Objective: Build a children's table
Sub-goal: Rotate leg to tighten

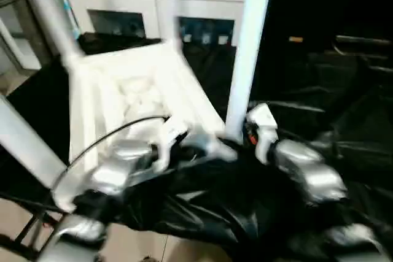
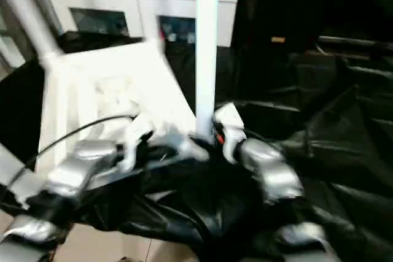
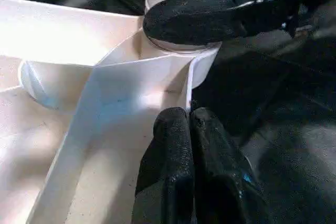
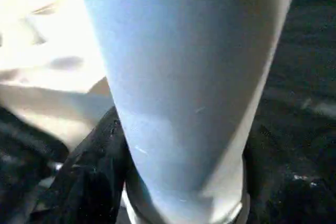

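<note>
Left gripper [image 3: 181, 129] pressed shut against ribbed white plastic square tabletop [image 1: 129, 90]; right gripper [image 4: 178, 182] straddling upright white tubular leg [image 1: 249, 47] at corner socket, grip uncertain.

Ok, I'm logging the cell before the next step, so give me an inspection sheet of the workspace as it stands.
Surface: black sheeting, crumpled, covers the work area.
Job's things: tabletop lies underside up; upright leg stands in its near corner socket; another leg rises from the far left corner, and one more crosses the left edge.
Clutter: nothing seen on the sheeting.
Grippers: left gripper shut, fingertips against the tabletop rim beside the socket; right gripper closed around the upright leg's base.
Cables: black cable arcs over the left forearm.
Surroundings: white cabinet with glass doors behind; tiled floor at near left.
</note>
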